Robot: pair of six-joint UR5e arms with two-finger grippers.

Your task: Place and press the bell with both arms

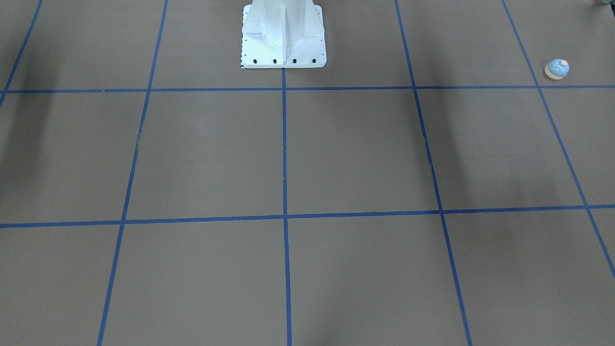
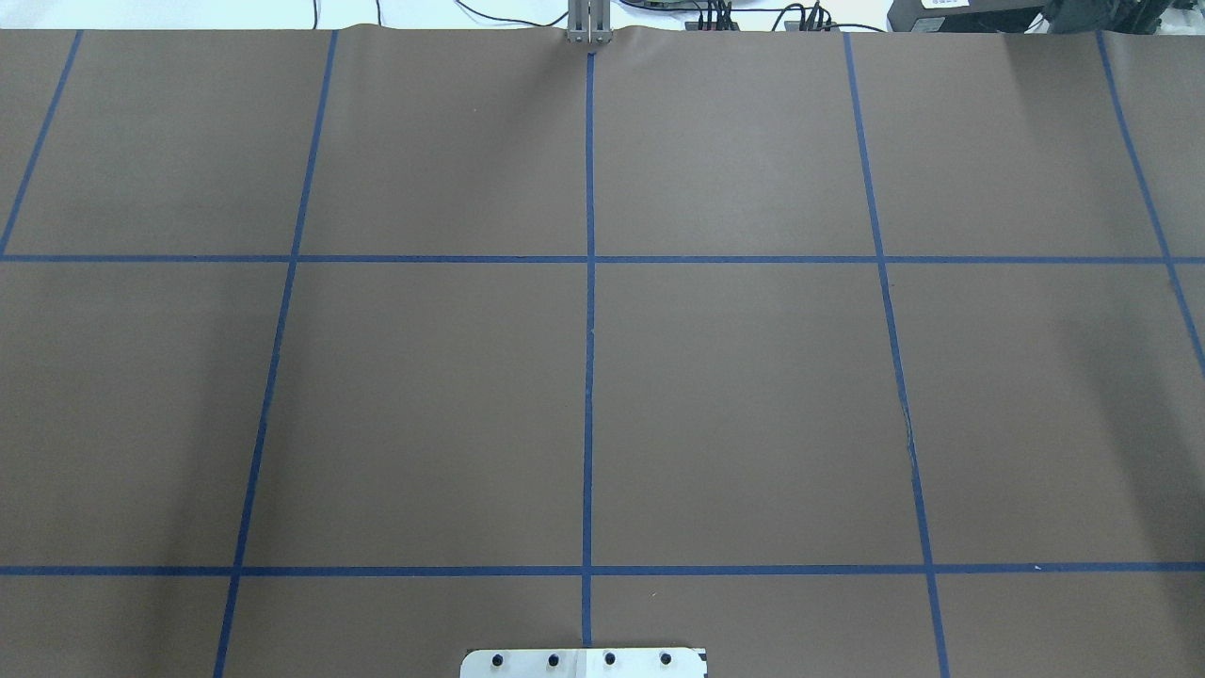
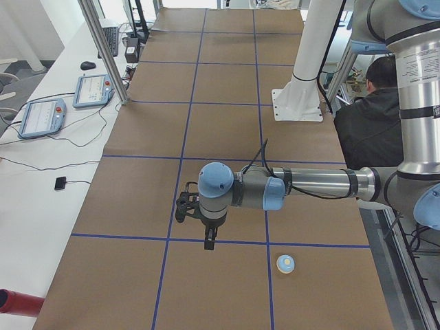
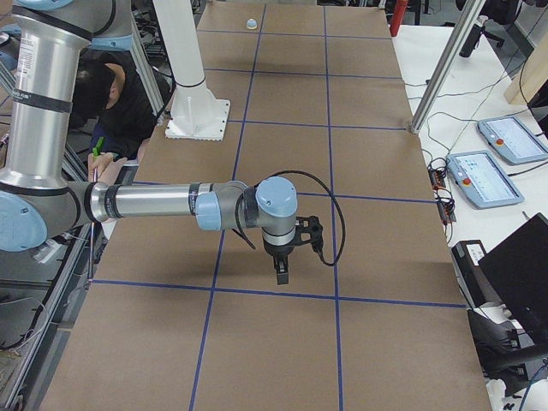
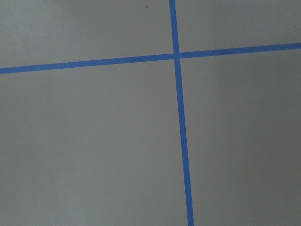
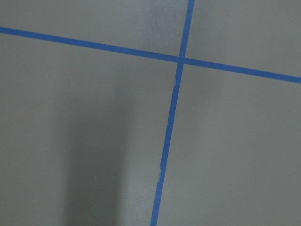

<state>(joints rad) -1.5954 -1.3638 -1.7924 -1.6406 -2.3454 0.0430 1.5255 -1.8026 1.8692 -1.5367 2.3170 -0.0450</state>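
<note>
The bell is a small light-blue dome with a cream button and base. It stands on the brown table near the end on my left, and also shows in the exterior left view and far off in the exterior right view. My left gripper hangs above a blue tape line, apart from the bell. My right gripper hangs over the table's other end. Both show only in side views, so I cannot tell whether they are open or shut. The wrist views show only table and tape.
The white bolted pedestal stands at the table's robot-side edge. A seated person is behind it. Teach pendants and an aluminium post are on the operators' side. A red cylinder lies at the near left corner.
</note>
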